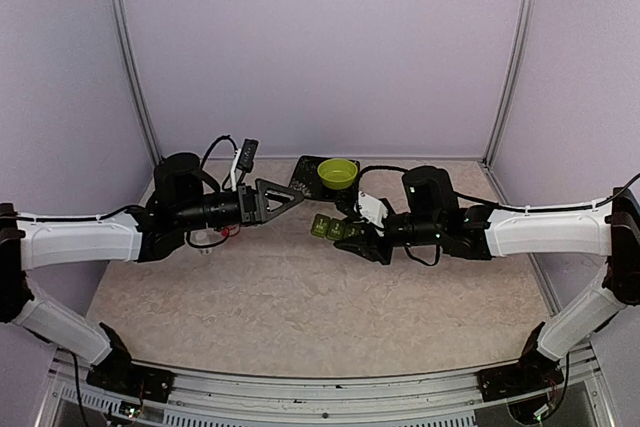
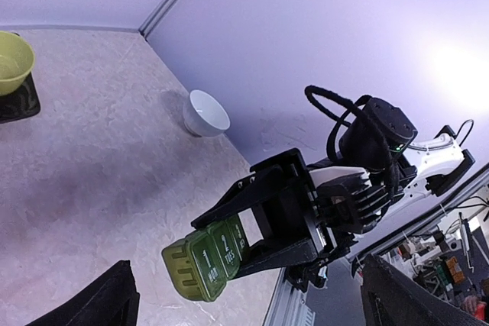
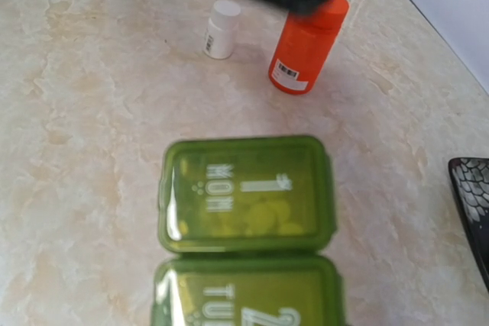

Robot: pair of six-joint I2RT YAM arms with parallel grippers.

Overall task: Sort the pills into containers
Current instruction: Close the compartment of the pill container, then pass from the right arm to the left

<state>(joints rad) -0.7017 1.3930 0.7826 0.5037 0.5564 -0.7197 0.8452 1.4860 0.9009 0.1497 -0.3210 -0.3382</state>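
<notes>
The containers are dark green boxes joined in a row, their lids marked "1 MON" and "2 TUES" and closed. My right gripper is shut on the row's far end and holds it above the table. The right wrist view shows the MON lid close up, with yellowish pills lying under it. My left gripper hangs just left of the containers, apart from them. It is open wide with nothing between its fingers.
A yellow-green bowl sits on a black mat at the back. A white cup stands near the wall. An orange bottle and a small white bottle stand on the table beyond the containers.
</notes>
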